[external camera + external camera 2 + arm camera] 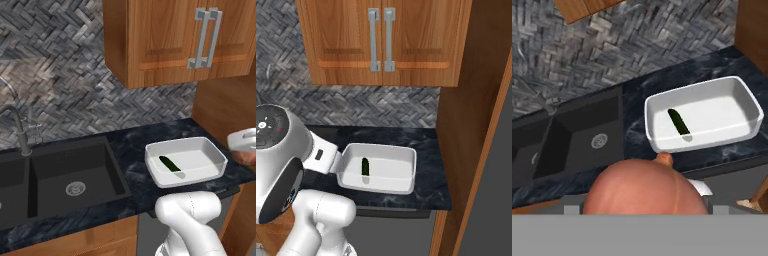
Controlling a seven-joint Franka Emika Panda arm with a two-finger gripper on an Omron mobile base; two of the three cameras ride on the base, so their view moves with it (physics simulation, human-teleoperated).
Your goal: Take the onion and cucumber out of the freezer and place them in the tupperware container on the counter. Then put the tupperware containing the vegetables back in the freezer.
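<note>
The onion (644, 187), round and reddish-orange, bulges large at the bottom of the hand view and hides the fingertips. My gripper (244, 149) is at the right edge of the left base view, shut on the onion (243, 158), just right of the tupperware container (186, 142). That white tray stands on the dark counter (131, 145). The dark green cucumber (169, 163) lies inside it, left of its middle. The right base view shows the cucumber (365, 167) in the tray (381, 147), as does the hand view, cucumber (679, 121) in tray (702, 85). The freezer is out of view.
A black double sink (75, 175) with a faucet (17, 131) lies left of the tray. Wooden wall cabinets (381, 40) hang above the counter. A tall wooden panel (466, 125) closes the counter's right end, with a grey surface (493, 210) beyond it.
</note>
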